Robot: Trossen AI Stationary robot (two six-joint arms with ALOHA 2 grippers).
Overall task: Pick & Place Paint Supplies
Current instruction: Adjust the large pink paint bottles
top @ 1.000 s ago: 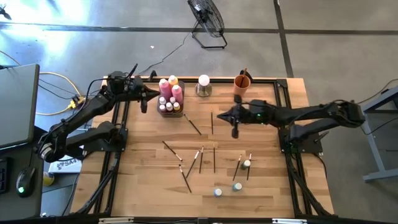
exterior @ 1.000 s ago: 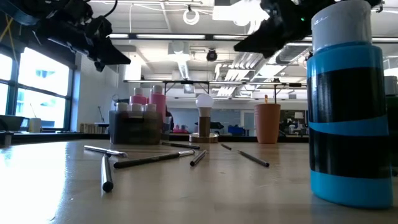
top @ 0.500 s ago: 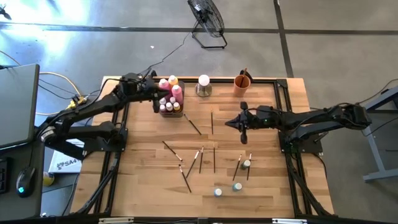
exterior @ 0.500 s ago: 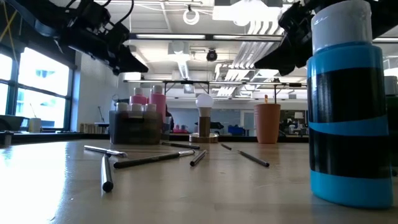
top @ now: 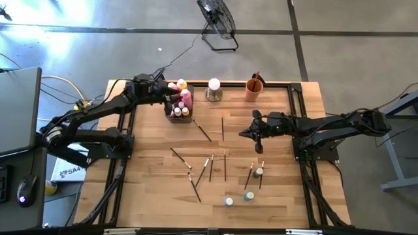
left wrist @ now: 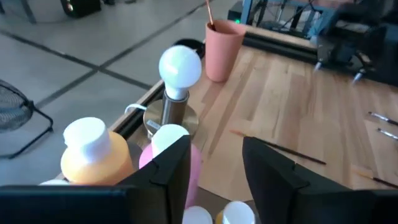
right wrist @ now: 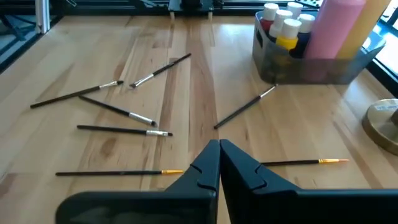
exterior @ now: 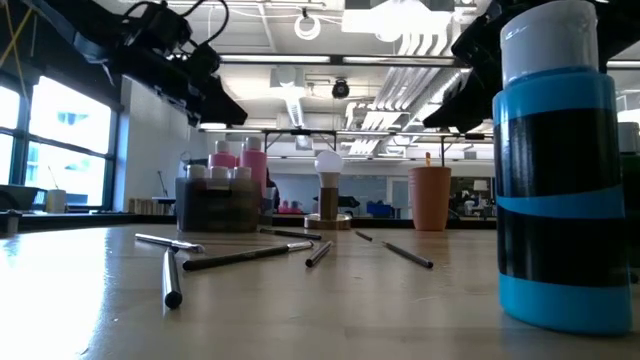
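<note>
The left gripper (top: 171,99) is hovering part-open and empty above the bottles (top: 179,102) in the tray (right wrist: 311,71); the right gripper (top: 257,132) is sitting shut, empty.

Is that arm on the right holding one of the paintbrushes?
No: the right gripper has its fingers closed together with nothing between them, and the paintbrushes lie loose on the wooden table, except one standing in the terracotta cup.

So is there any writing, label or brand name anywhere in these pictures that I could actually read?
"SA4": the only letters that can be made out, on a white box on the floor left of the table; the rest of its print is too small to read.
Blue-and-black paint bottle close to the low camera: no writing shows on its bands.
Pink bottle and the small bottles: no readable label.
</note>
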